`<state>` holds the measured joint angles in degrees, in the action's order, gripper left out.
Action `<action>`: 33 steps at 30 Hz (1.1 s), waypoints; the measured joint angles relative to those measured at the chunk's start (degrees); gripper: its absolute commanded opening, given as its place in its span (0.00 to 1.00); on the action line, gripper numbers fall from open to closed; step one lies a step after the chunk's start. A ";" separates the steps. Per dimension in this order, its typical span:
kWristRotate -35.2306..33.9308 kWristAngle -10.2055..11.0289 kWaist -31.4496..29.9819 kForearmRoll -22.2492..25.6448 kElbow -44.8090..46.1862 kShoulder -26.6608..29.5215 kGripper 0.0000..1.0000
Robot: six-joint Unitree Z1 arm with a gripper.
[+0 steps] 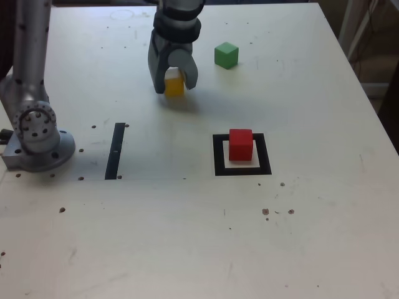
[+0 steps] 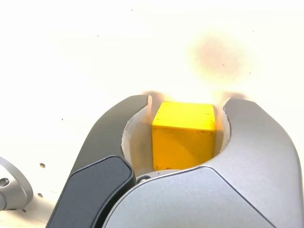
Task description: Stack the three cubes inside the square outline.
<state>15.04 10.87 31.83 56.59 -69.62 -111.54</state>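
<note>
The yellow cube (image 1: 174, 84) rests on the table at the back, between the two grey fingers of my gripper (image 1: 174, 85), which is shut on it. In the wrist view the yellow cube (image 2: 184, 134) fills the gap between the curved fingers (image 2: 118, 137), and my gripper (image 2: 186, 105) presses it from both sides. The red cube (image 1: 240, 144) sits inside the square outline (image 1: 242, 154), towards its far edge. The green cube (image 1: 226, 55) stands alone on the table, to the exterior view's right of the gripper.
A narrow black strip (image 1: 115, 151) lies on the table at the exterior view's left of the outline. The arm's grey base (image 1: 37, 134) stands at the left edge. The pale table (image 1: 187, 237) carries small dark specks.
</note>
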 measured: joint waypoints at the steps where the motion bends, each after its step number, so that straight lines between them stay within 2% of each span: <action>1: 0.00 -0.03 0.00 0.28 -0.08 0.17 0.27; 5: -0.01 -0.04 -1.01 1.75 -1.25 1.65 0.26; 12: -1.32 -0.51 -5.86 7.14 -4.98 3.28 0.26; 20: -5.40 -1.37 -15.57 14.36 -9.73 5.99 0.26; 27: -10.53 -3.04 -25.99 15.49 -10.24 6.08 0.26; 33: -12.48 -3.77 -29.58 16.96 -11.90 6.08 0.26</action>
<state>2.56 7.10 2.25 73.55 -81.52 -105.46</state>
